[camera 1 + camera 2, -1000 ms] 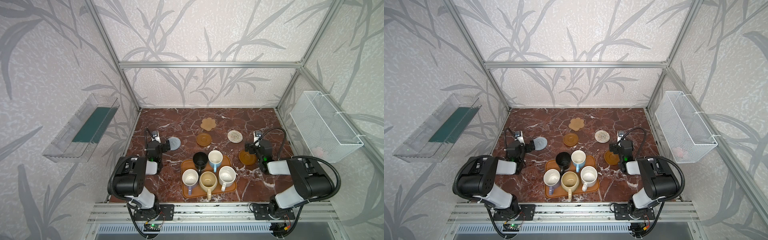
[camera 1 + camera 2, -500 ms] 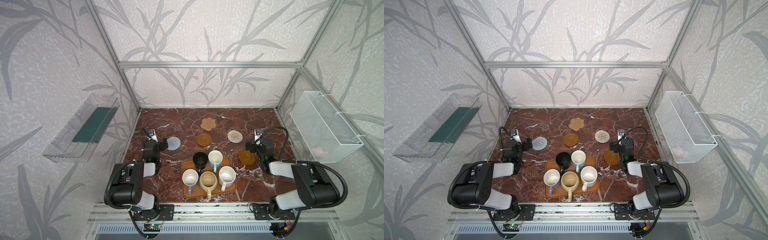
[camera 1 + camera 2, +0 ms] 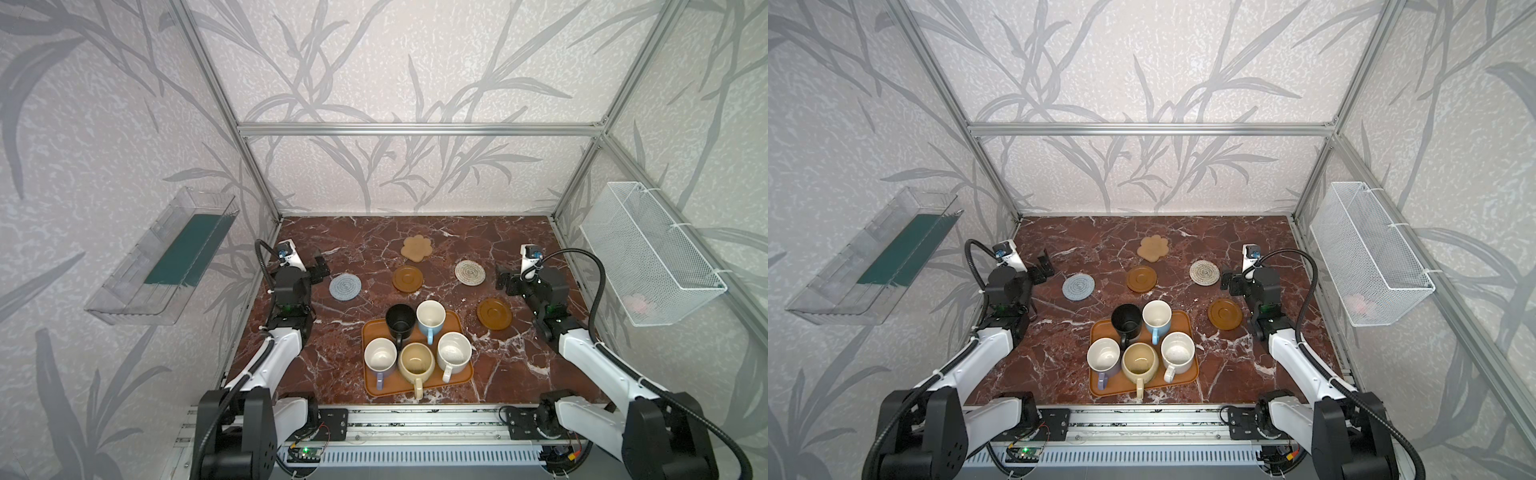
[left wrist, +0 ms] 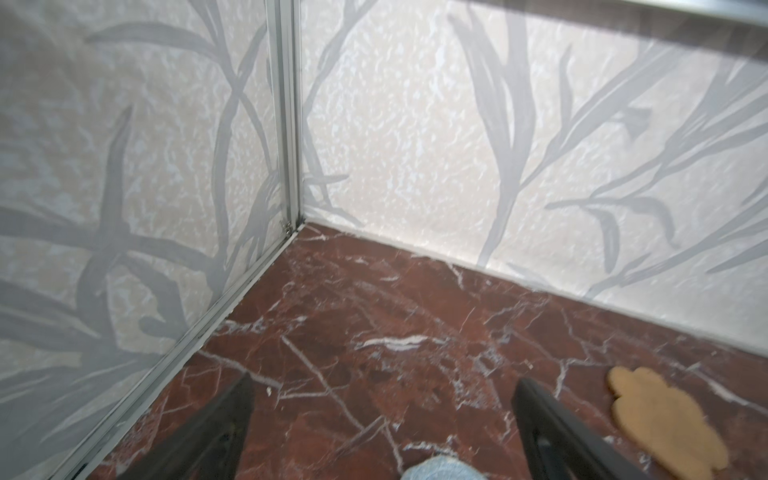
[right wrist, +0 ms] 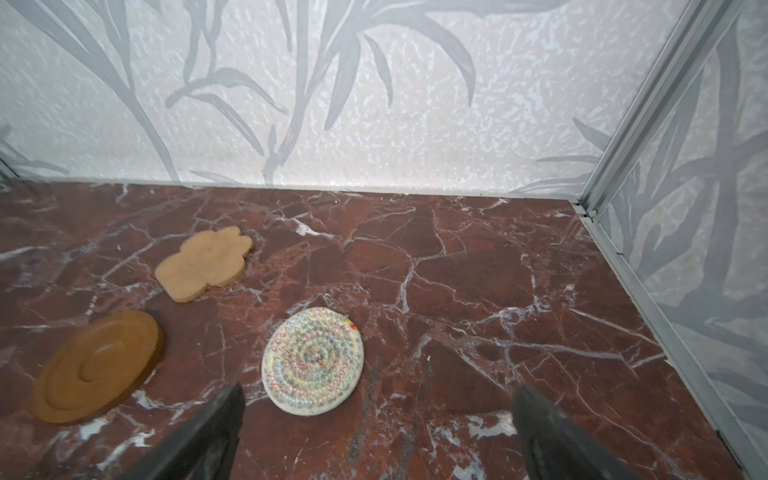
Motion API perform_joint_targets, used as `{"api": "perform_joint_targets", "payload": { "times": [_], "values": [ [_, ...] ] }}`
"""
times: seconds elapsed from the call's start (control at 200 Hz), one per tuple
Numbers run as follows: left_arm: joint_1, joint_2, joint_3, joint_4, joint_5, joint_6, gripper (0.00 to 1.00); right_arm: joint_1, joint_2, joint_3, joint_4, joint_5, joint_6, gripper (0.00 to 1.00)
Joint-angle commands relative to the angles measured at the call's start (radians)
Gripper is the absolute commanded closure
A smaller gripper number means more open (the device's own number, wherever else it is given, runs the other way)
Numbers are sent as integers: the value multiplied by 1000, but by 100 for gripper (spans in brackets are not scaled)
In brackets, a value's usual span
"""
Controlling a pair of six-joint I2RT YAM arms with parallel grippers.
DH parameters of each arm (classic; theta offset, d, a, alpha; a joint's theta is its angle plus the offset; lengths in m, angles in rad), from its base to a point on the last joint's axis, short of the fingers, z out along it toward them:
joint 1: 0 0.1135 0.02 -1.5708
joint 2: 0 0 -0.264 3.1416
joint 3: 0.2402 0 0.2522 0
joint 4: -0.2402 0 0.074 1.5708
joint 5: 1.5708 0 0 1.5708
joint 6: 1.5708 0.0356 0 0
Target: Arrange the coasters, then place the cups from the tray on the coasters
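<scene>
Both end effectors hang high over the marble tabletop [image 3: 519,353] with jaws spread wide and empty: the left gripper [image 3: 321,268] just beside the grey woven coaster [image 3: 345,286], the right gripper [image 3: 505,282] near the cream woven coaster [image 3: 470,272] and a brown wooden disc [image 3: 494,313], presumably staged to take a flat mat each. A second brown wooden disc [image 3: 408,279] and the tan flower-shaped coaster [image 3: 417,248] lie apart beyond the tray [image 3: 395,386]. All five mugs [image 3: 416,360] stand upright, clustered on the tray, so coaster arrangement is judged the current step.
</scene>
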Motion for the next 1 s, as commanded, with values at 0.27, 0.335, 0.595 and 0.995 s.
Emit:
{"api": "perform_joint_targets", "payload": {
  "times": [0.27, 0.335, 0.595, 0.995],
  "values": [
    [-7, -47, 118, -201, 349, -510, 1, 17, 9, 171, -155, -248, 183, 1],
    [-33, -40, 158, -296, 352, -504, 1, 38, 23, 177, -139, -248, 187, 1],
    [-92, 92, 352, -832, 217, -421, 1, 156, 132, 277, -189, -195, 167, 1],
    [-155, 415, 497, -939, 219, -388, 14, 257, 292, 411, -224, -196, 226, 1]
  ]
}}
